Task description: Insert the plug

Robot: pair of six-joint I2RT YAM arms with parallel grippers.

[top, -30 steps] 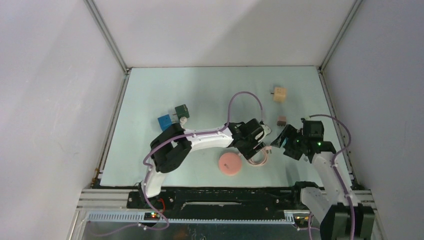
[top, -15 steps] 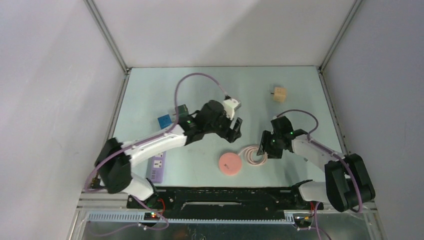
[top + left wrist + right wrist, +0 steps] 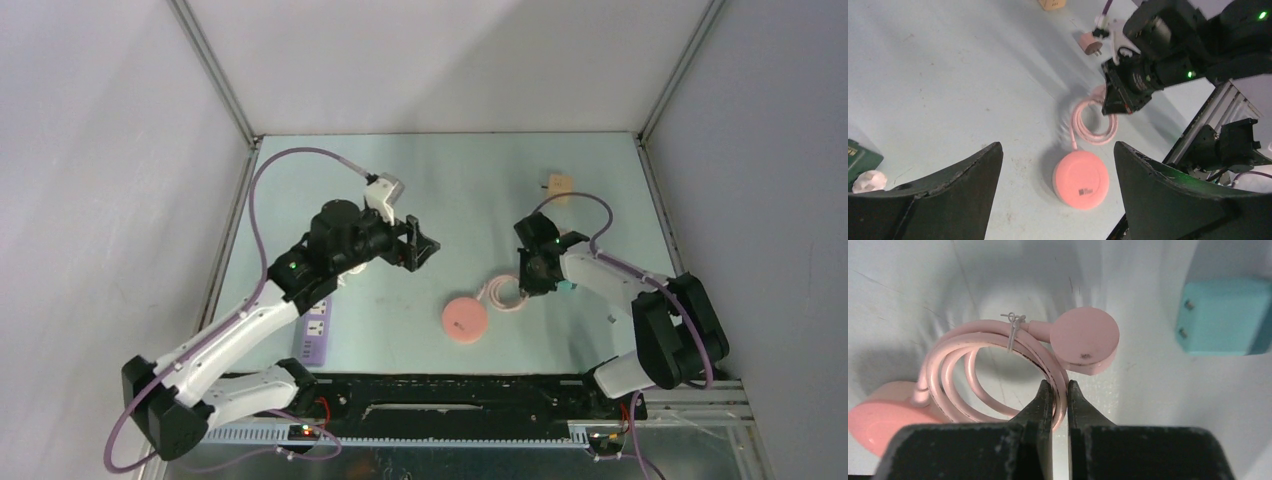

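Clock refs taken on the top view, 12 = far wall.

**Grippers.** We find the right gripper (image 3: 1059, 385) pinched fully together on one outer strand of the pink cord (image 3: 990, 332), at approx. 4 o'clock of table centre. The left gripper (image 3: 420, 243) hangs above the table at 9 o'clock of centre. Its jaws are spread wide w/ nothing between them, and it is well apart from the cord.

**Task item.** The cord is coiled and bound by a twist tie (image 3: 1013, 327). One end joins a pink puck (image 3: 464, 320) at 7 o'clock of the coil. The other ends in a pink disc (image 3: 1085, 337), just beyond the fingertips at 1 o'clock. We judge the disc to be the plug head, but no pins show, so this is unconfirmed. The power strip (image 3: 315, 335) lies at the near-left, 8 o'clock, well apart from the cord.

**Handling (our judgement).**
- The cord is light, soft and floppy.
- A hold on a single strand lets the puck and disc dangle and twist.
- The disc is rigid w/ smooth plastic and may slip.
- We recommend taking it across its rim, pins clear.

**Count.**
- 1 cord set: 1 coil, 1 puck, 1 disc, 1 tie
- 1 teal plug (image 3: 1223, 315), 2 pins visible, at 3 o'clock of the coil
- 1 small pink plug (image 3: 1090, 44)
- 1 beige plug adapter at 2 o'clock
- 1 green block (image 3: 860, 157)
- 1 power strip
- 2 arms
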